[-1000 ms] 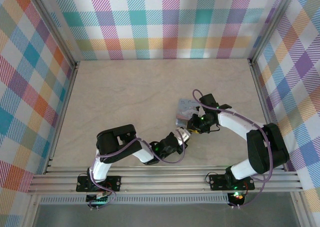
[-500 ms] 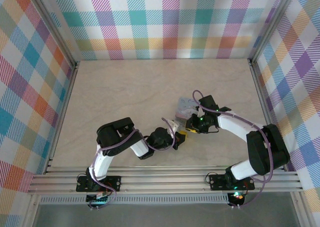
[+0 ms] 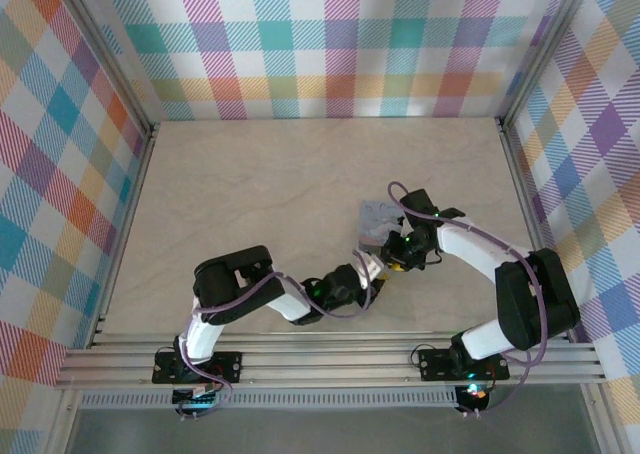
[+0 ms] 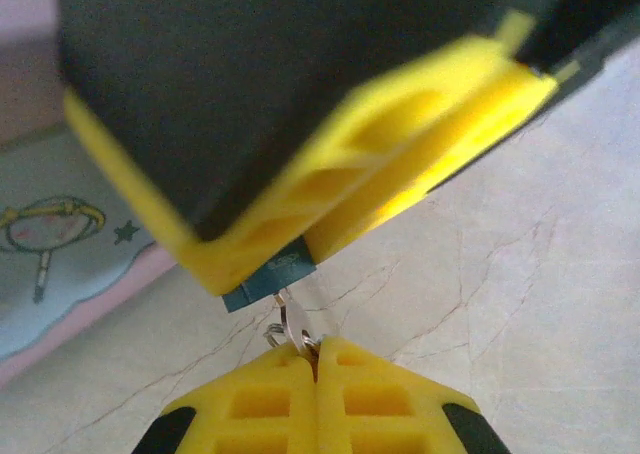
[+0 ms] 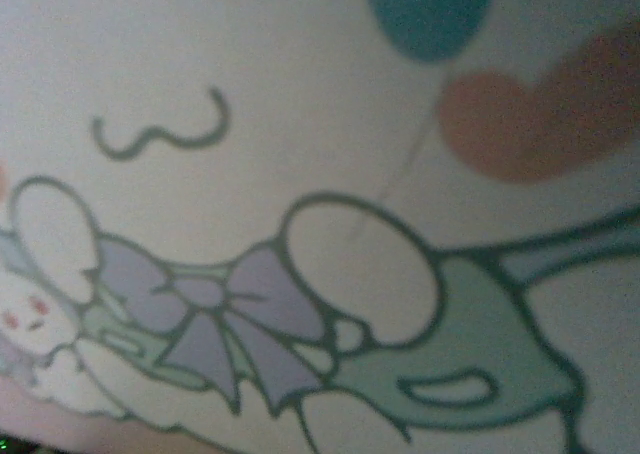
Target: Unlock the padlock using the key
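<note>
Left tool (image 4: pixel 317 354) pinching the thin silver metal key (image 4: pixel 292 325), we should aim squarely at the pale blue-grey padlock (image 3: pixel 378 217).

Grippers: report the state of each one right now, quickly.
Left gripper: closed, pinching the key.
Right gripper: looks closed on the padlock.

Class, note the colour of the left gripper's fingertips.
Yellow fingertips, black at the outer corners; left wrist view shows them best.
</note>
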